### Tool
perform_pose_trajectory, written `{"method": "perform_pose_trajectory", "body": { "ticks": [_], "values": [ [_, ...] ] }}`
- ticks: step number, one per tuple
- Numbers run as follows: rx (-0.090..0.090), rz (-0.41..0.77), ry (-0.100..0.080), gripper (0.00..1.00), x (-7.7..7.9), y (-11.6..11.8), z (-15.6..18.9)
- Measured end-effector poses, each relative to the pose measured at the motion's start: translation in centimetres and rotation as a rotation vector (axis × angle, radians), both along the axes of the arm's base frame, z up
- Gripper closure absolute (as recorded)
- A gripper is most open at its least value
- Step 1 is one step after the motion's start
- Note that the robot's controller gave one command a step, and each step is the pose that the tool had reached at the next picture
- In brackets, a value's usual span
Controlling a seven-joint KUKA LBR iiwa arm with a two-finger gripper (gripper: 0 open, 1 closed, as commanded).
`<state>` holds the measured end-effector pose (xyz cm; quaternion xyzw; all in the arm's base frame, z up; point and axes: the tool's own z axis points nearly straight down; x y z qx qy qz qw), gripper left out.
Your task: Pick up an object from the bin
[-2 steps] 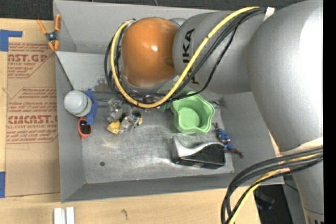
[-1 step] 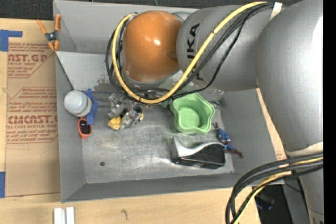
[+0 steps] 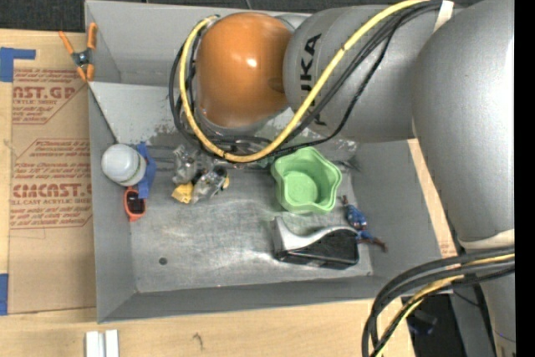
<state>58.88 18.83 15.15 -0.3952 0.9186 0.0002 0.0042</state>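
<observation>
My gripper [image 3: 201, 170] pokes out from under the arm's orange cover, low over the bin floor left of the middle. A small yellow thing [image 3: 182, 195] lies right at its lower left tip; whether it is touched or held I cannot tell. To the left lies a blue bottle with a white cap [image 3: 124, 164], and just below that a small orange and black thing [image 3: 134, 203]. A green scalloped cup [image 3: 305, 180] stands upright to the right of the gripper.
A flat black and silver thing [image 3: 319, 245] lies near the bin's front right, with a small blue and red thing [image 3: 358, 220] beside it. Bare floor stretches across the front left. The arm covers the bin's back and right.
</observation>
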Motion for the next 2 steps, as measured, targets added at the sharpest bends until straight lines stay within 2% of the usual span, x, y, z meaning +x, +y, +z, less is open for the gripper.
{"method": "perform_pose_trajectory", "body": {
  "ticks": [2],
  "values": [
    [-0.001,0.000,0.005,1.00,-0.07,0.02,0.54]
  ]
}}
